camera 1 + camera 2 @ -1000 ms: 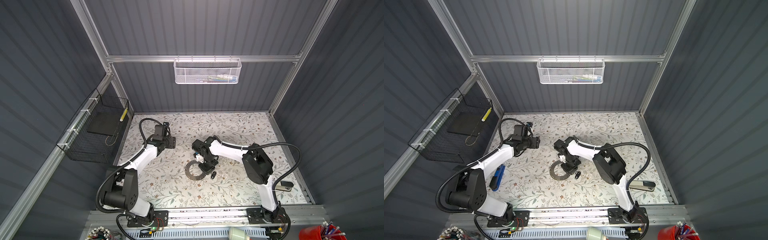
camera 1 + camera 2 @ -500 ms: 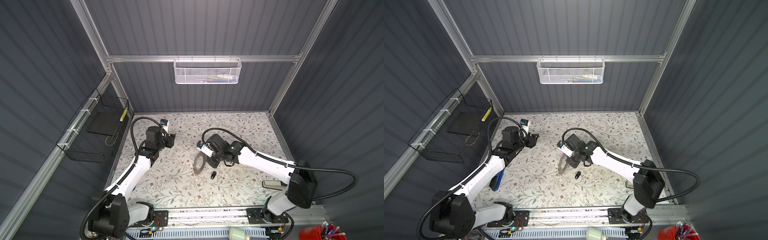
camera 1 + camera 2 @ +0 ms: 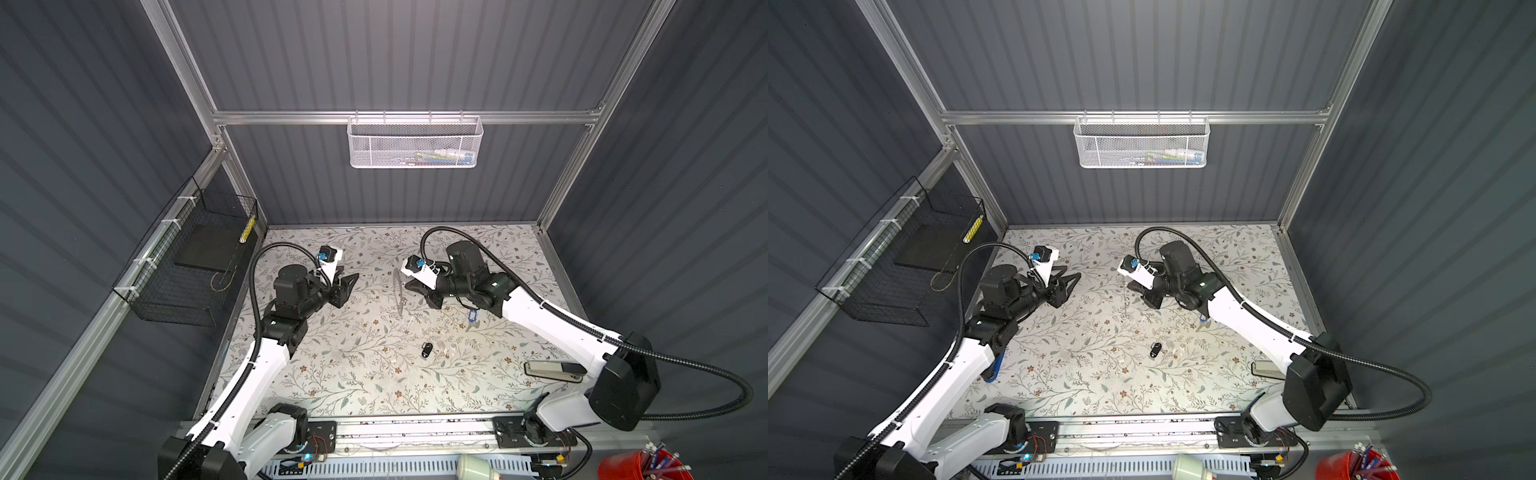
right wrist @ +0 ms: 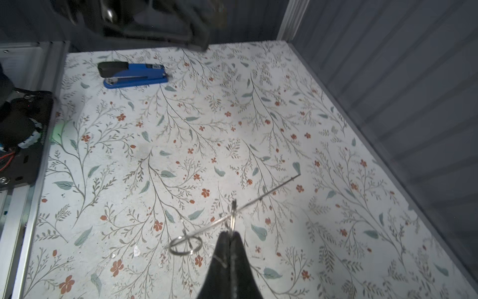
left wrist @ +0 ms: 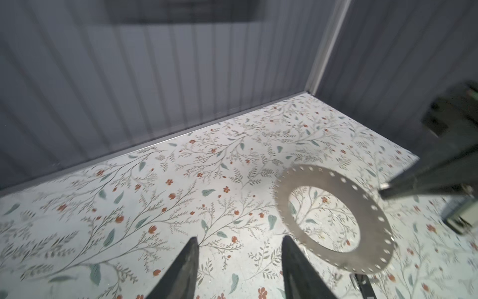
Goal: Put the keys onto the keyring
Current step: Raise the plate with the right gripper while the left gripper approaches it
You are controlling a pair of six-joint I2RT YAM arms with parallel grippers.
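Floral-patterned tabletop (image 3: pixel 353 374) seen from above, with a white-and-black left arm (image 3: pixel 257 374) and right arm (image 3: pixel 552 328) reaching in from its near edge. The left hand (image 3: pixel 351 291) hovers over the left side of the tabletop. Its two fingers (image 5: pixel 190 259) stand moderately apart with nothing between them.

The right hand (image 3: pixel 406 286), near the middle, has its fingers pressed together on the band of the keyring (image 5: pixel 375 233), a flat grey metal ring with small holes around it. The keyring is held upright, off the tabletop and between the two hands, so in both top views it shows as a thin line.

A grey stapler (image 3: pixel 552 370) lies near the right arm's base. A blue stapler (image 4: pixel 134 75) lies on the left side, near the left arm.

The blue-tagged key (image 3: pixel 471 316) lies on the tabletop just beside the right arm. The black fob key (image 3: pixel 426 350) lies alone in the open, nearer the front edge and well apart from the keyring.

A small wire split ring (image 4: pixel 185 244) shows at one end of the keyring's edge. Whether it is threaded through cannot be told.
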